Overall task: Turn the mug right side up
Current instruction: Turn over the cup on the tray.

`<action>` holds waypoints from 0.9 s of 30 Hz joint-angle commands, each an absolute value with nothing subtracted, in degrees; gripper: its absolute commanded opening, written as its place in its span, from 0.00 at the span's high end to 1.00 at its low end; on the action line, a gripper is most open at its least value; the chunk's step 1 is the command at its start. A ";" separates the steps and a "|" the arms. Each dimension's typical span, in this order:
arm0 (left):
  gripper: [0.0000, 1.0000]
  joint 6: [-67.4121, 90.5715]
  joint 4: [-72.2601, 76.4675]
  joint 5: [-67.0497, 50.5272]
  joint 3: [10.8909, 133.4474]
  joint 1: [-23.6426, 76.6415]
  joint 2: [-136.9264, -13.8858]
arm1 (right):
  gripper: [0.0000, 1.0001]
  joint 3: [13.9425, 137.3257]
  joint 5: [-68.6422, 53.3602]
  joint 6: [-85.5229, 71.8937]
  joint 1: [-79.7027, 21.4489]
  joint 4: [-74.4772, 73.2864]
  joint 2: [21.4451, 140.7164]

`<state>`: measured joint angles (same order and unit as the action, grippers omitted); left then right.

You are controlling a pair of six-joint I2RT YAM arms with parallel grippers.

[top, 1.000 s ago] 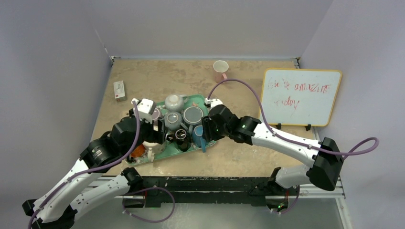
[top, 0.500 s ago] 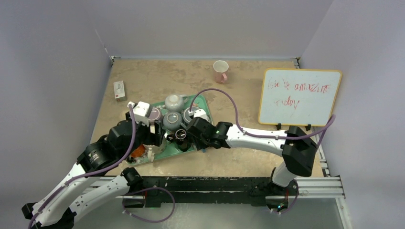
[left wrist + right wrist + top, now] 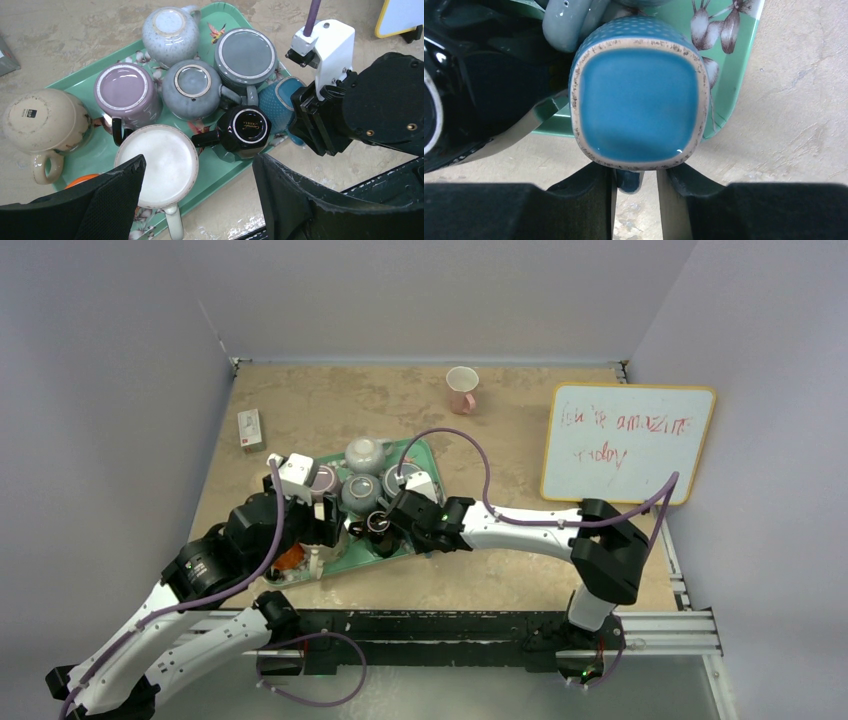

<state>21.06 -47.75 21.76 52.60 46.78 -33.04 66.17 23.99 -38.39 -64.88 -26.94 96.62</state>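
The right gripper (image 3: 634, 175) has its fingers apart, one on each side of the handle (image 3: 629, 181) of the teal mug (image 3: 639, 105), with a sliver of gap on one side, so I judge the grip not yet made. The mug stands mouth-down just ahead on the near right corner of the green tray (image 3: 734, 75), handle toward this nearer arm, while the left gripper (image 3: 197, 162) hangs wide open farther left. Beyond lies the tan table (image 3: 330, 400), with a pink cup (image 3: 462, 388) and a whiteboard (image 3: 628, 443).

whiteboard (image 3: 628, 443): red handwriting, "amazin" and "today" readable, first word unclear | beige mug (image 3: 40, 125), base: small black stamp, letters too small to read | black mug (image 3: 246, 127), base: gold script, illegible
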 commanded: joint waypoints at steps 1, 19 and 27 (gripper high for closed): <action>0.23 21.63 -47.13 22.88 52.30 46.61 -32.59 | 0.68 69.25 25.94 -39.15 -64.95 -26.78 98.08; 0.23 22.41 -47.64 22.41 52.63 46.59 -32.91 | 0.64 68.98 24.43 -40.74 -64.95 -28.03 94.58; 0.23 22.54 -47.68 22.41 52.61 46.59 -32.87 | 0.64 69.94 25.04 -40.34 -64.83 -28.58 94.67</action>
